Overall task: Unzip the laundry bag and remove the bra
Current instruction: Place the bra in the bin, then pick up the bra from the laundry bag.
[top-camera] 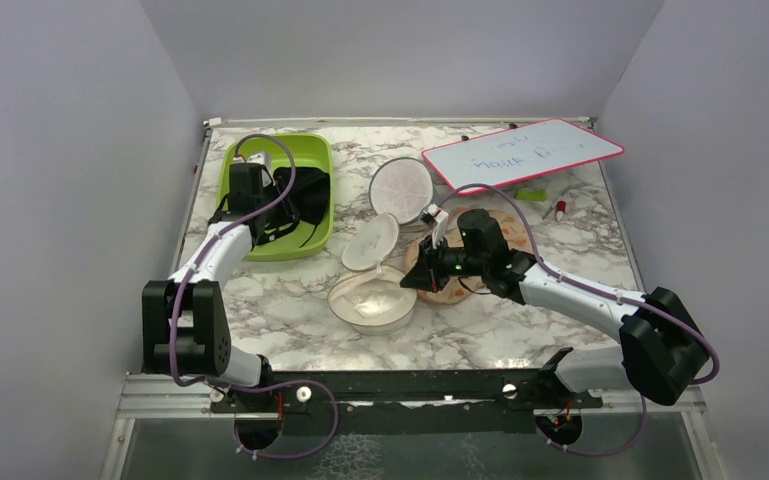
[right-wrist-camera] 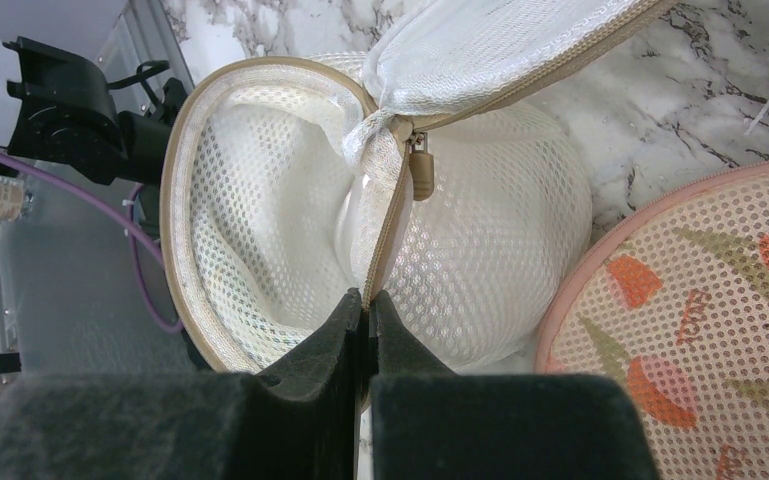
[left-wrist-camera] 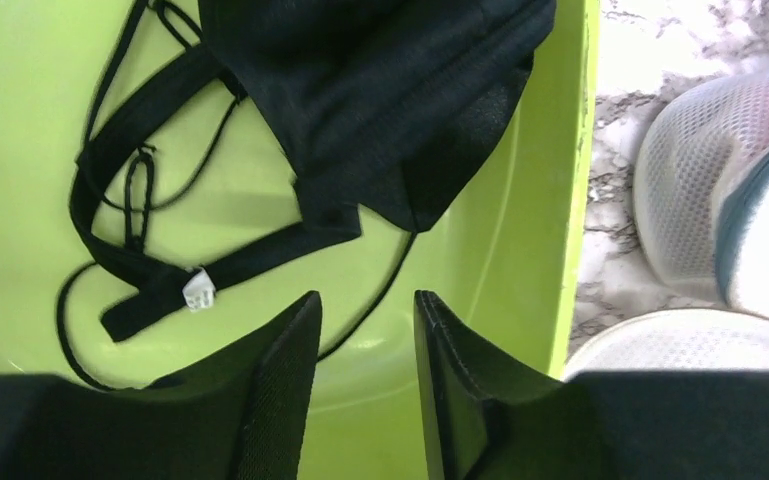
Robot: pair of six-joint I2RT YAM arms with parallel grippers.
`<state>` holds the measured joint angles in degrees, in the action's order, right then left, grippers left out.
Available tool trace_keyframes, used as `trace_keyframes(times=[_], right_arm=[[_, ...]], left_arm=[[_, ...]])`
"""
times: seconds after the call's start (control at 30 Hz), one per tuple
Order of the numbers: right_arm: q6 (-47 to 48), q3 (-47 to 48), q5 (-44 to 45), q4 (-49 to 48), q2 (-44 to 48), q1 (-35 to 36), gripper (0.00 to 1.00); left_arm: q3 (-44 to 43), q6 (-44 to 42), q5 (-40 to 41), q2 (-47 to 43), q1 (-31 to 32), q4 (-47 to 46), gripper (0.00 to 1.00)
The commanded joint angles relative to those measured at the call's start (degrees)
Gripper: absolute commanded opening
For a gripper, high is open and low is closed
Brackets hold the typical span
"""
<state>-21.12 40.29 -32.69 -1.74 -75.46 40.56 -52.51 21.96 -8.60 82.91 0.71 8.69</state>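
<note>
The laundry bag lies unzipped at the table's middle, its cream lid flipped up; the inside shows only white mesh. Its tan zipper pull hangs at the hinge. My right gripper is shut on the bag's tan zipper rim, at the bag's right side. The black bra lies in the green tray, straps spread, white tag showing. My left gripper is open and empty above the tray's near part; a thin strap runs below its fingertips.
The plain gridded mesh pod stands behind the bag. The orange floral pouch lies under my right arm. A pink-edged whiteboard and a marker are at the back right. Grey walls enclose the table.
</note>
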Motion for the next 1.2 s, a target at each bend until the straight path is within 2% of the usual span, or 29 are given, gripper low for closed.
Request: trace_keyframes(times=[0.0, 0.1, 0.17, 0.3, 0.4, 0.57, 0.63, 0.8, 0.87, 1.0, 1.07, 1.17], right_arm=[[-0.09, 0.01, -0.39, -0.58, 0.75, 0.31, 0.01], [-0.22, 0.15, -0.11, -0.48, 0.78, 0.31, 0.01], [-0.33, 0.22, 0.22, -0.1, 0.59, 0.31, 0.01], [-0.95, -0.53, 0.63, 0.42, 0.44, 0.31, 0.01], [-1.79, -1.98, 1.23, 0.36, 0.98, 0.31, 0.01], [-3.31, -4.46, 2.09, -0.42, 0.81, 0.31, 0.01], [-4.36, -5.54, 1.56, -1.59, 0.82, 0.31, 0.01], [-5.29, -6.67, 2.55, -1.64, 2.18, 0.31, 0.01], [-5.05, -6.64, 3.13, -1.16, 2.92, 0.31, 0.01], [-4.67, -6.05, 3.77, -0.22, 3.56, 0.31, 0.01], [-4.67, -5.62, 3.93, 0.28, 3.43, 0.31, 0.01], [-4.37, -4.68, 4.64, 1.42, 3.7, 0.31, 0.01]], left_arm=[[-2.27, -1.71, 2.5, -5.21, -0.33, 3.59, 0.44], [-1.94, -2.84, 1.46, -10.26, -0.06, 4.02, 0.69], [-1.42, -3.12, -0.49, -13.23, 0.67, 4.11, 0.82], [0.67, -3.91, -7.56, -18.05, 5.1, 4.12, 0.86], [2.7, -4.79, -8.57, -20.62, 15.24, 4.1, 0.86], [9.53, -1.49, -1.28, -25.03, 34.67, 1.53, 0.86], [12.62, -0.8, 2.8, -26.5, 40.86, 0.83, 0.81], [17.0, 0.85, 11.08, -27.65, 53.16, 1.15, 0.51], [17.7, 2.07, 14.77, -26.82, 56.78, 1.64, 0.44], [16.35, 2.71, 17.62, -21.93, 58.52, 2.33, 0.38], [14.22, 3.29, 19.79, -18.81, 58.51, 4.11, 0.31], [13.1, 5.46, 22.68, -15.99, 58.53, 6.29, 0.28]])
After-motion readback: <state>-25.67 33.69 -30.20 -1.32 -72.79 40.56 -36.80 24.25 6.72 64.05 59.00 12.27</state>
